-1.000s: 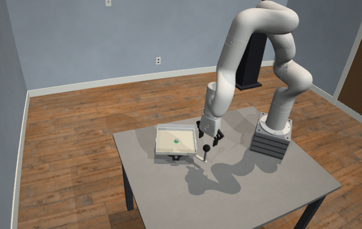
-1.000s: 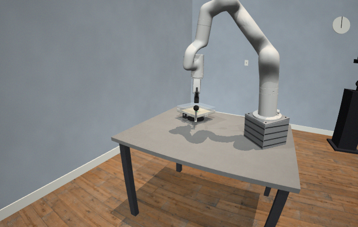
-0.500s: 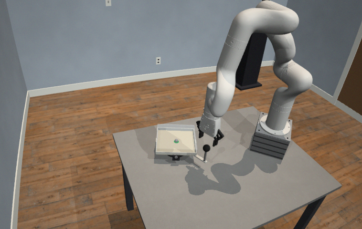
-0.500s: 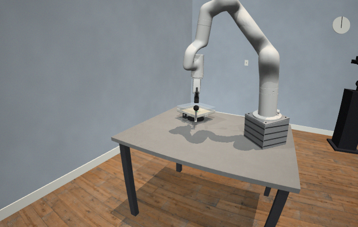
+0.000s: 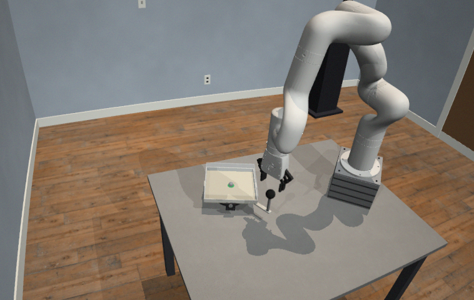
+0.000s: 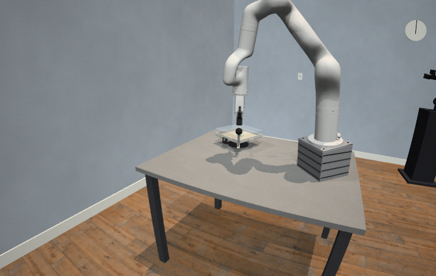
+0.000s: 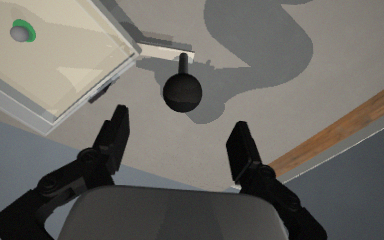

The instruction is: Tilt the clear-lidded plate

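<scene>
The clear-lidded plate [image 5: 229,182] with a cream floor sits on a small dark stand on the grey table. The steel ball [image 5: 231,184] lies on the green printed spot [image 5: 231,185] near the plate's middle; in the wrist view the ball [image 7: 18,32] covers most of the spot [image 7: 25,30]. A black knob handle [image 5: 270,193] stands upright on a stalk at the plate's right corner, also seen in the wrist view [image 7: 182,92]. My gripper [image 5: 274,180] is open and empty, just above the knob and apart from it; it also shows in the wrist view [image 7: 178,137].
The arm's grey ribbed base [image 5: 354,180] stands at the table's right rear. A black pedestal [image 6: 425,146] stands on the floor away from the table. The table edge lies close behind the plate.
</scene>
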